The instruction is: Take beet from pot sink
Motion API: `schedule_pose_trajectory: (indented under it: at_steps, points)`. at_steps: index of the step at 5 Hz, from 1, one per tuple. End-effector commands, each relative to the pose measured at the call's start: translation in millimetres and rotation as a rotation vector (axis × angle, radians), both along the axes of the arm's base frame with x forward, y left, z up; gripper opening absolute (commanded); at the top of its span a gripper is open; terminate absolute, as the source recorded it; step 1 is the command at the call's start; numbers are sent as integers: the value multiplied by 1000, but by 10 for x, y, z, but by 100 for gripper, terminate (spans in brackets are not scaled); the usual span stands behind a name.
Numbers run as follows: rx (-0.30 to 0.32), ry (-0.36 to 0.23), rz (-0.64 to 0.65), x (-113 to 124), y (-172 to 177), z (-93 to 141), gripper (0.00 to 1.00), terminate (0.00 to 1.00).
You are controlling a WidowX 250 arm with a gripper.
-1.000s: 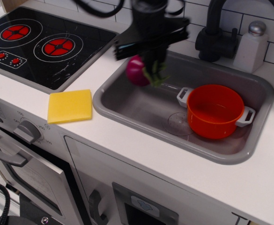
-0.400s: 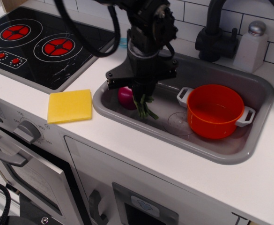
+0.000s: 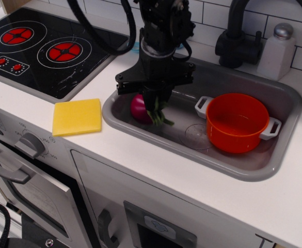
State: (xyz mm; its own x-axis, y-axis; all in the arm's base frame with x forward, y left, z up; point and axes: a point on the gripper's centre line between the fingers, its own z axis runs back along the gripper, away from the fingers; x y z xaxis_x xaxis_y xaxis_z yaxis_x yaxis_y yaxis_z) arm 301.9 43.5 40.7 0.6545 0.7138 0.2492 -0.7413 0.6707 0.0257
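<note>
White toy kitchen counter (image 3: 233,201) w/ grey sink (image 3: 274,168). 1 beet (image 3: 139,108) at sink's left end, outside the 1 orange pot (image 3: 237,122). Gripper (image 3: 155,101) pinching beet's leaves. 1 yellow sponge (image 3: 77,117) left; arm hides part of sink's back wall.

My hand (image 3: 153,98) fills the sink's (image 3: 140,124) left end; the pot (image 3: 237,122) blocks the right, bare floor between.

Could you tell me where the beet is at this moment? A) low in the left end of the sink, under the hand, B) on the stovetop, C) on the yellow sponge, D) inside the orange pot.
A: the beet sits low in the left end of the sink, beneath the hand, while the pot shows only its empty orange inside.
</note>
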Motion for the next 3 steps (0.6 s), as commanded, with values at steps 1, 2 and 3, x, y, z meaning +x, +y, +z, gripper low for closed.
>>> schedule_pose_trajectory:
  at_steps: [1, 2, 3]
  points:
    - [-19, -84, 14, 69, 176, 535, 100, 0]
    - [-19, -84, 14, 69, 176, 535, 100, 0]
    - [-19, -84, 14, 69, 176, 535, 100, 100]
